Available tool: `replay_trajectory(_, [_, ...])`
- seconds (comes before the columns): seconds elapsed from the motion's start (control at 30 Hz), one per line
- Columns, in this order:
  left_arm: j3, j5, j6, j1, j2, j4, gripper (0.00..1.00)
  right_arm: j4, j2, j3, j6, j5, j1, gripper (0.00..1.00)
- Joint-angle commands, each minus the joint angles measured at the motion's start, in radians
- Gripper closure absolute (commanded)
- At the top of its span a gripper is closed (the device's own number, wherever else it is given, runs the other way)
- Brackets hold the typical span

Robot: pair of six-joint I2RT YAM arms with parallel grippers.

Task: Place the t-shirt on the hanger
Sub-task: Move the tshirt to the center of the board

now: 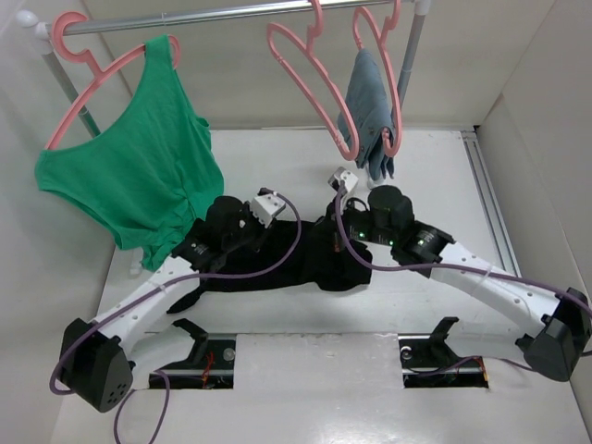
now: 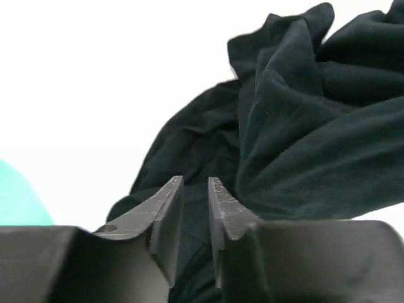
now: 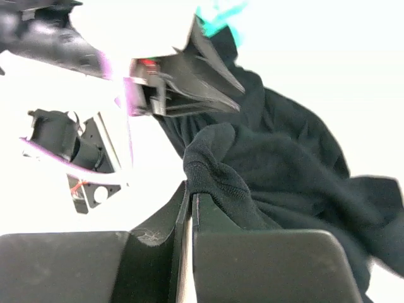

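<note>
A white table (image 1: 416, 185) boxed in by white walls, with a metal rail (image 1: 231, 17) across the far side. The t-shirt (image 1: 277, 259) lies crumpled on the table, its long axis running left to right between the 2 arms. The hanger (image 1: 310, 95) hangs bare on the rail, between a green tank top (image 1: 139, 166) and a grey-blue cloth (image 1: 368, 102), each on its own pink hanger.

The right gripper (image 3: 191, 192) has its jaws pressed together on a raised fold of black cloth at the shirt's right end. The left gripper (image 2: 194, 183) sits at the shirt's left part, its jaws only a narrow slit apart. Dark fabric shows through the slit, but I cannot tell whether any is pinched.

The coming move turns on 1 relation – the hanger lies up and beyond the shirt, toward the far edge, and hangs nearer the right arm. The shirt likely has to be lifted and spread crosswise before either shoulder meets the hanger.
</note>
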Motion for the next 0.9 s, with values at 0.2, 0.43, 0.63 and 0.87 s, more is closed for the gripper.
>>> replay_trajectory(0.2, [0.187,0.144,0.124,0.013,-0.171,-0.216,0.33,-0.157,0.042,0.208,-0.251,-0.102,0.006,1.00])
replay_trajectory(0.43, [0.176,0.490,0.058,0.013,-0.366,-0.236,0.01,-0.101,0.062,0.218,-0.242,-0.109,0.024,1.00])
replay_trajectory(0.63, [0.179,0.524,0.159,0.013,-0.219,-0.211,0.01,-0.101,0.072,0.242,-0.294,-0.202,0.058,1.00])
replay_trajectory(0.87, [0.213,0.501,0.363,0.004,-0.067,-0.194,0.01,-0.101,0.000,0.190,-0.355,-0.226,0.070,1.00])
